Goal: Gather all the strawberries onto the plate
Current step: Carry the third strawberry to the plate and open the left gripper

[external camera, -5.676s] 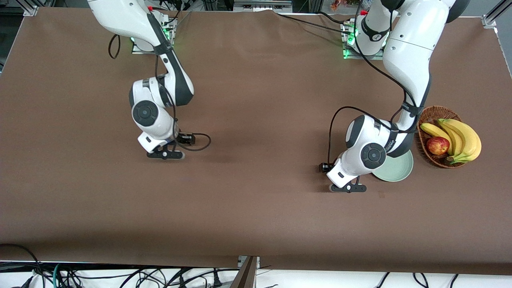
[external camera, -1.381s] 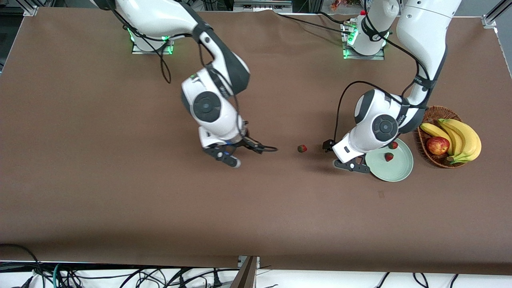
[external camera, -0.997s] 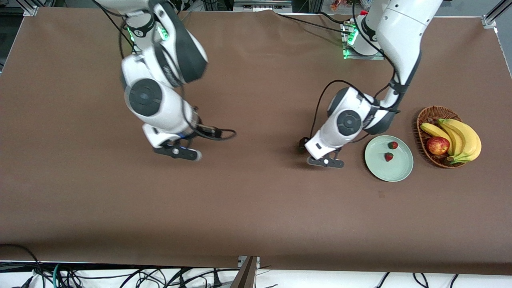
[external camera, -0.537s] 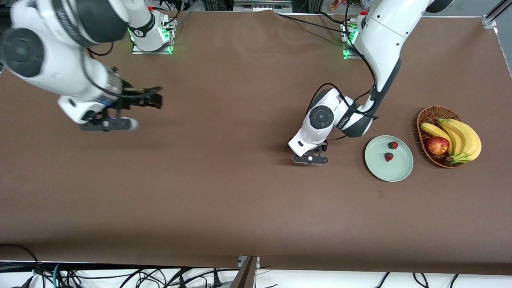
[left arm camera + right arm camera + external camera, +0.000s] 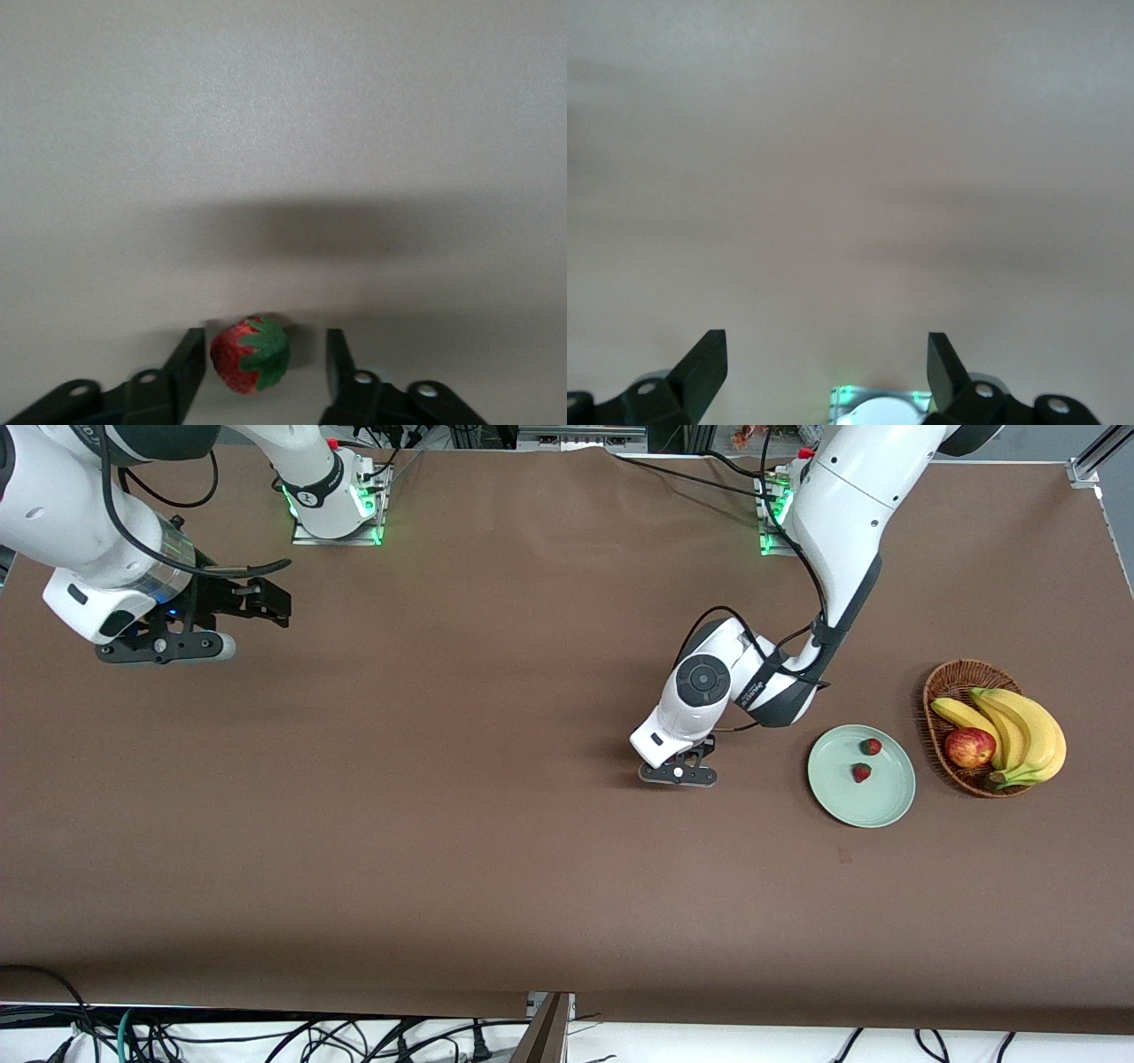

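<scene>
Front view: two strawberries (image 5: 863,760) already lie on the plate (image 5: 890,808); the left pincer (image 5: 678,774) is low over the counter (image 5: 496,850) beside it, and the right pincer (image 5: 164,646), spread, waits.

Left wrist view: the last strawberry (image 5: 251,355) sits between the spread fingers (image 5: 185,370), ungripped. Next: squeeze gently, lift, carry to the plate.

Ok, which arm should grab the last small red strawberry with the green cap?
Left. The left gripper is open around the small red strawberry with the green cap on the table, while the right gripper hangs open over its own end.
</scene>
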